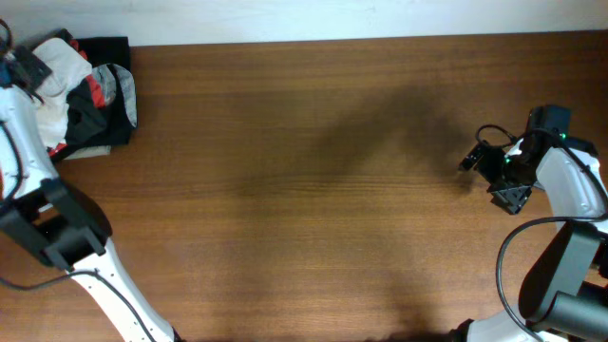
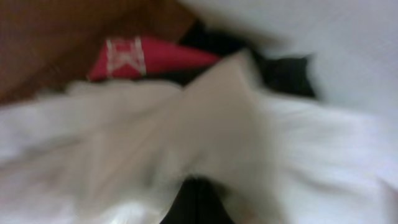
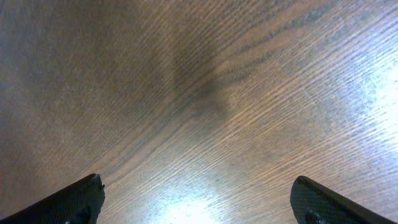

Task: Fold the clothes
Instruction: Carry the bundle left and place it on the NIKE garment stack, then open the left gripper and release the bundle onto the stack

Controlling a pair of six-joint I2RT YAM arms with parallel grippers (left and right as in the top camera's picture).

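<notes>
The white T-shirt [image 1: 68, 59] lies bunched on a heap of clothes at the far left corner of the bench [image 1: 304, 142], on top of a black garment [image 1: 106, 52]. The left pincer [image 1: 38, 71] is over that heap and closed. Its wrist view is blurred and full of white cloth, so a hold on the shirt cannot be told. The right pincer [image 3: 198, 196] is spread wide and empty over bare wood, well apart from the shirt.
</notes>
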